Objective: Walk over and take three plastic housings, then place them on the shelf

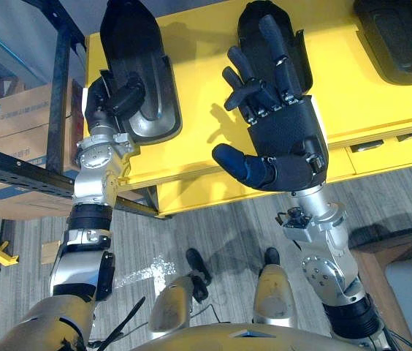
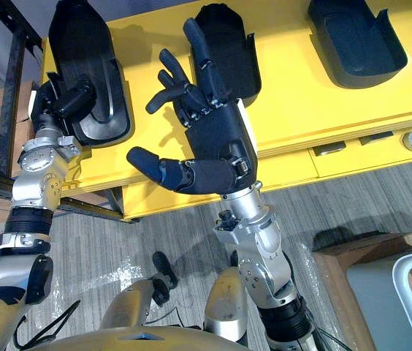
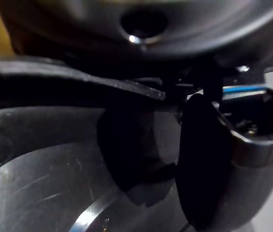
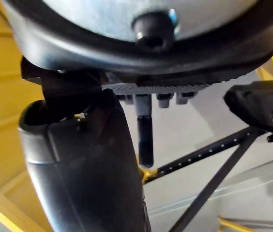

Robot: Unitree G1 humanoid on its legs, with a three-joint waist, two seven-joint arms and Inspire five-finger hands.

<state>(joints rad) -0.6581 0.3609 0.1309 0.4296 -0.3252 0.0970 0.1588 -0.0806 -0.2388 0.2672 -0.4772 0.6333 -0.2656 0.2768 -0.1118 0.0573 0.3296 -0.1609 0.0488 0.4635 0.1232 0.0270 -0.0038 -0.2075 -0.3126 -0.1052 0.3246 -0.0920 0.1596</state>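
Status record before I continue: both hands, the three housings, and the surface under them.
surface: yellow table, middle and right housings lying on it
left housing: at the table's left end
left hand: fingers gripping the left housing's left side wall
middle housing: partly behind the right hand
right hand: open, fingers spread, over the middle housing; contact unclear
right housing: untouched, apart from both hands

Your yellow table (image 2: 286, 95) had a middle housing (image 2: 241, 58) and right housing (image 2: 356, 44) lying on it; the left housing was held in your left hand.
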